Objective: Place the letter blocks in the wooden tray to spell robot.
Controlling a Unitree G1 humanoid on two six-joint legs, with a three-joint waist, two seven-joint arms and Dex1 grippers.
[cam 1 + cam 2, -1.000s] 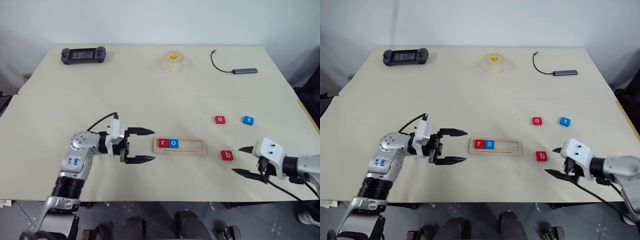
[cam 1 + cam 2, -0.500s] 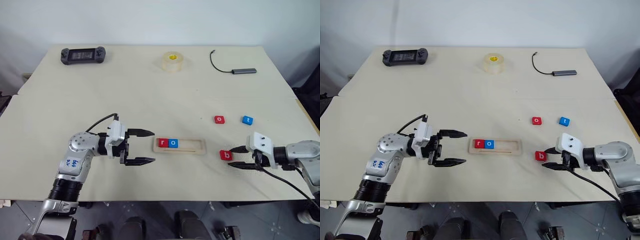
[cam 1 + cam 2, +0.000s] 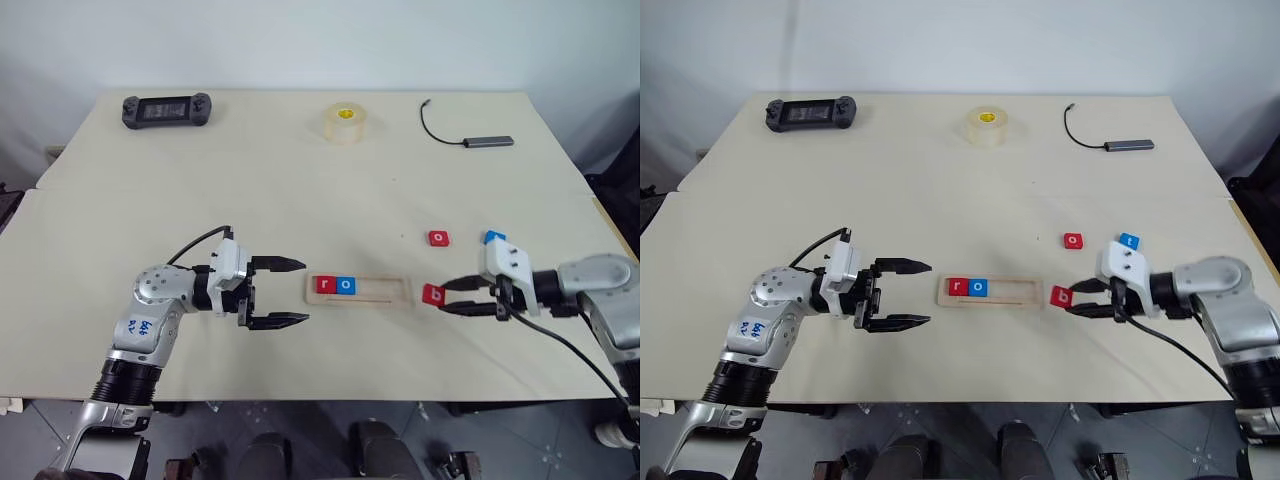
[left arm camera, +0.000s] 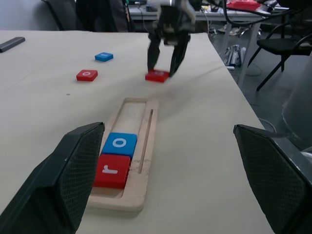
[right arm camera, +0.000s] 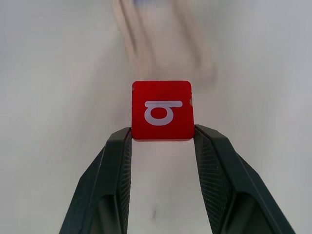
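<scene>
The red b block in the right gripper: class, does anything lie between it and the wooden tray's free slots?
Nothing visible does. The red b block, held by the right gripper, sits just beside the wooden tray's open end.

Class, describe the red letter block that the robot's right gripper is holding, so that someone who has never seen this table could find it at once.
Start at the wooden tray in the middle of the table's near half. Just off its right end, the right gripper pinches a red b block between its two black fingers. The other red block outside the tray, an o block, lies free on the table farther back.
</scene>
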